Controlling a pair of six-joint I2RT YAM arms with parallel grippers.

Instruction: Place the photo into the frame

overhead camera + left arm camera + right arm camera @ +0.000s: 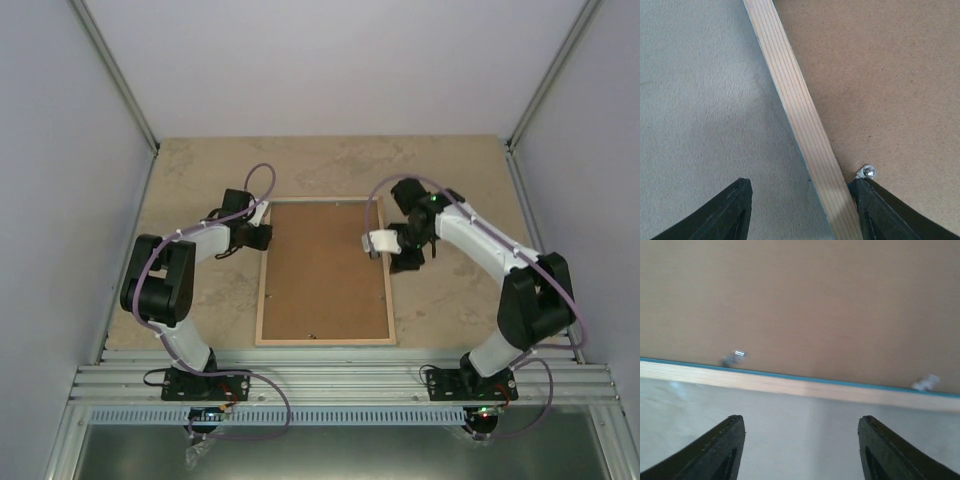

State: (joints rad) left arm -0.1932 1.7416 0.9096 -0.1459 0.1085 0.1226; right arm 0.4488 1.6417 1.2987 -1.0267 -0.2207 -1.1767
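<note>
The frame (262,290) lies face down in the middle of the table, its pale wooden back rails around a brown hardboard backing panel (325,270). The photo is hidden. My left gripper (264,228) is open at the frame's far-left rail (795,100). It straddles the rail, one fingertip over the table and the other fingertip (880,210) by a small metal tab (868,172) on the backing (880,75). My right gripper (392,252) is open just outside the right rail (790,384), over bare table, with nothing between its jaws (800,422).
Two metal tabs (735,357) (925,382) sit along the backing's edge near the right rail. The beige tabletop (450,300) surrounds the frame. Grey walls close in the left, right and far sides, and an aluminium rail (340,380) carries the arm bases.
</note>
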